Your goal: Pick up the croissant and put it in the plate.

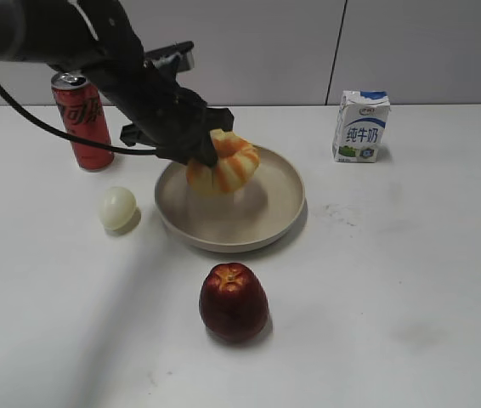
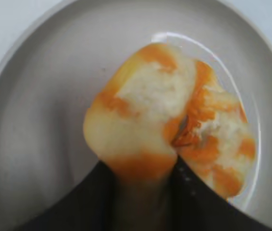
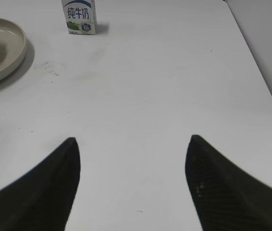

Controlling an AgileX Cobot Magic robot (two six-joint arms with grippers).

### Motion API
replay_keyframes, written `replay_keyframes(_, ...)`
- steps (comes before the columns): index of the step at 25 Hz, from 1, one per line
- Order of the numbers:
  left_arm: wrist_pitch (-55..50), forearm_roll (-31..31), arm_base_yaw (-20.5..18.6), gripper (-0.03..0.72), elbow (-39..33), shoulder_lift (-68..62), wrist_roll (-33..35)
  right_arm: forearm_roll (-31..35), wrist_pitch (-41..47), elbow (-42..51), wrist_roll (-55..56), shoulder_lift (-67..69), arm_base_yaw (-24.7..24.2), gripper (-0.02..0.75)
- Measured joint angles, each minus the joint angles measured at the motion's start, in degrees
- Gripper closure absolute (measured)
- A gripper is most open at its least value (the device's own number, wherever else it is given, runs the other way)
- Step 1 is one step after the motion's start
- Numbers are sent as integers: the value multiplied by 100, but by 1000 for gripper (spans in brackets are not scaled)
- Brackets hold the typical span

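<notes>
The left gripper (image 1: 211, 157) is closed on the croissant (image 1: 223, 167), its fingers pinching one edge so hard that the pastry folds in on itself. That squashing suggests something soft and light that springs back and will not crack; a gentler hold across the puffy rim would probably serve. The croissant hangs over the plate (image 1: 283, 217), on its back-left part, apparently just above the floor. Left of the plate lies the egg (image 1: 116, 207), in front the apple (image 1: 233, 301). The right gripper (image 3: 132, 159), well right of the plate, is spread wide and holds nothing.
</notes>
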State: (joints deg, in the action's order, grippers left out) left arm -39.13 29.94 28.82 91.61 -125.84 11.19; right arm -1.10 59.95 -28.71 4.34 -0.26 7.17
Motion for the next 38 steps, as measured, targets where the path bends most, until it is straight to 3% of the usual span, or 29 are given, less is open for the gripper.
replay_keyframes(3, -29, -48, 0, 114, 35, -18, 0, 0, 0, 0, 0, 0, 0, 218)
replay_keyframes(5, -153, -93, 0, 68, 125, 14, 0, 0, 0, 0, 0, 0, 0, 218)
replay_keyframes(15, -1392, -872, 0, 48, 535, 1285, -28, 0, 0, 0, 0, 0, 0, 218)
replay_keyframes(22, -2639, -2564, -52, 53, 546, 2410, -652, 0, 0, 0, 0, 0, 0, 218)
replay_keyframes(25, -2960, -2954, -238, 56, 454, 2709, -817, 0, 0, 0, 0, 0, 0, 218)
replay_keyframes(30, -3034, -2994, -707, 65, -560, 3446, -882, 0, 0, 0, 0, 0, 0, 218)
replay_keyframes(38, -2440, -2994, -1587, 78, -3304, 5699, -901, 0, 0, 0, 0, 0, 0, 218)
